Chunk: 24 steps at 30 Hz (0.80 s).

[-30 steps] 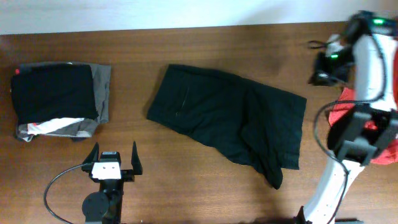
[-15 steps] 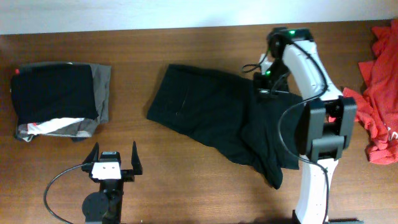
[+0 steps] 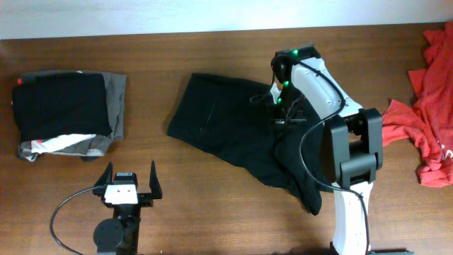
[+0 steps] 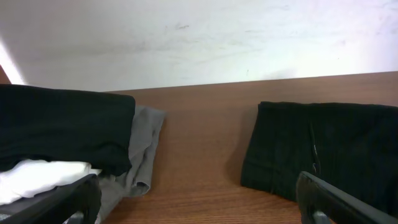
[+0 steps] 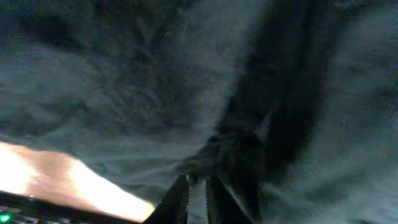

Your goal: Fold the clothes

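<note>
Swung in within the last second from the far right edge of the table (image 3: 212, 212) to the upper middle of the black cloth (image 3: 233, 134): the right gripper (image 3: 277, 112). Uncovered by that swing, a heap of red garments (image 3: 432, 106) at the right edge. No other shift.

From overhead: black cloth spread slantwise at table centre, mostly flat, rumpled and bunched toward its lower right corner, so not yet squared for a fold. Right gripper low over the cloth's middle, probably there to take hold and draw it straight. Left gripper (image 3: 130, 170) parked near the front edge, well apart from the cloth, spread wide and empty, likely waiting its turn. Folded stack (image 3: 67, 113) at far left, black over grey and white, seemingly finished and set aside.

From the left wrist: fingers (image 4: 68, 202) wide at both lower corners, nothing between. Folded stack to the left, near corner of the black cloth to the right, bare wood between.

From the right wrist: blurred dark fabric filling the frame, very near. Fingertips (image 5: 178, 198) drawn close together, thin pale gap between, no fold of cloth visibly pinched
</note>
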Motion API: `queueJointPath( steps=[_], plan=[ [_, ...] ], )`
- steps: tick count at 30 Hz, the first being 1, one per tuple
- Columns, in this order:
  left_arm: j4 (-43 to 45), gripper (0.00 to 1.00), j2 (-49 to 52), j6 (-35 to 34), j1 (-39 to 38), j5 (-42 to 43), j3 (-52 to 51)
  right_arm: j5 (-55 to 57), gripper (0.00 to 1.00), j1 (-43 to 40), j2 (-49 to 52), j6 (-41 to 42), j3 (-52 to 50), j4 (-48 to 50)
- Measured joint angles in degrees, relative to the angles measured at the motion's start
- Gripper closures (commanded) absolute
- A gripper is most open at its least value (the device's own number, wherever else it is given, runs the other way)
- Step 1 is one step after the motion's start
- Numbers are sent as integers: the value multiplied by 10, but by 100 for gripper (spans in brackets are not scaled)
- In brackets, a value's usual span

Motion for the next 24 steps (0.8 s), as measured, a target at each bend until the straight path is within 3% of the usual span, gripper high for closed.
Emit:
queueJointPath(
  steps=[6,12,20,24],
  plan=[
    [0,1,0,0,0,0,0,17,84,20,0,15,-57,31],
    [0,1,0,0,0,0,0,94,83,14,0,24,-64,-30],
    [0,1,0,0,0,0,0,174,77,-55,0,31,-50,-15],
    [0,1,0,0,0,0,0,190,69,-94,0,32,-50,12]
  ],
)
